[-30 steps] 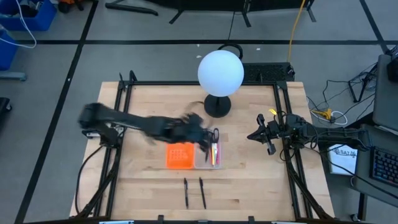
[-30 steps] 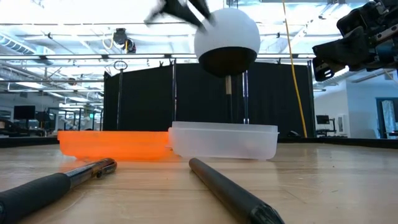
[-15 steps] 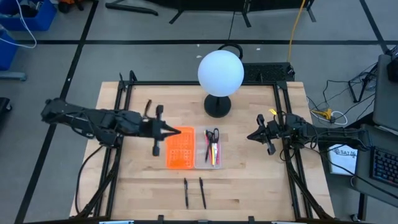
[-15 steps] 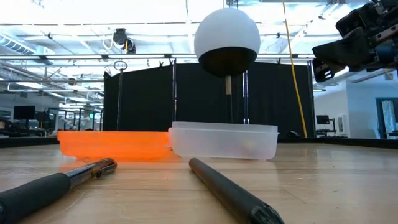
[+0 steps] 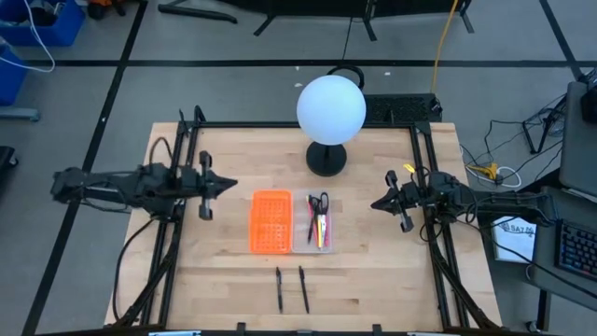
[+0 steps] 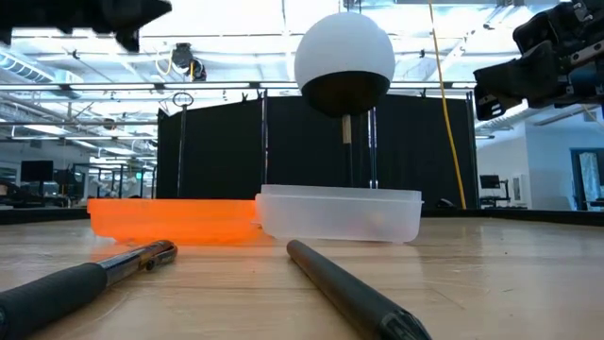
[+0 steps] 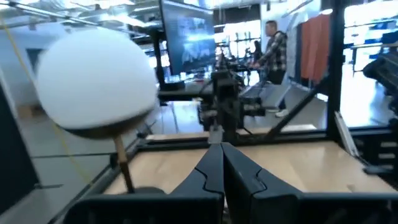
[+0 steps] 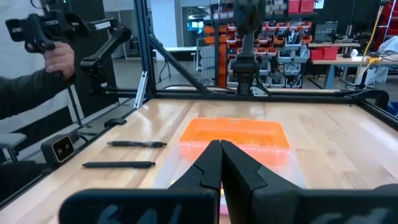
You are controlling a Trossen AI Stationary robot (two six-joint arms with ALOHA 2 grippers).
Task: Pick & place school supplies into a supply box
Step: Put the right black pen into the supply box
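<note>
small shallow clear plastic supply box [image 5: 319, 224] sits mid-table, touching the orange perforated plastic rectangle [image 5: 270, 221] on its left-arm side. inside the box: black-handled silver scissors [image 5: 321, 202] at the end nearer the white globe lamp on a black base [image 5: 330, 109], plus pink, yellow and red-orange pens [image 5: 320, 230]. two black pens [image 5: 291, 288] lie on the wooden table [image 5: 373, 271] just past the box's other end, apart from it and from each other. left gripper [image 5: 227, 186] hangs beyond the orange rectangle, well apart from the box, fingers pressed together, holding nothing. right gripper [image 5: 376, 204] waits on the box's opposite side, well apart, fingers pressed together, empty.
</note>
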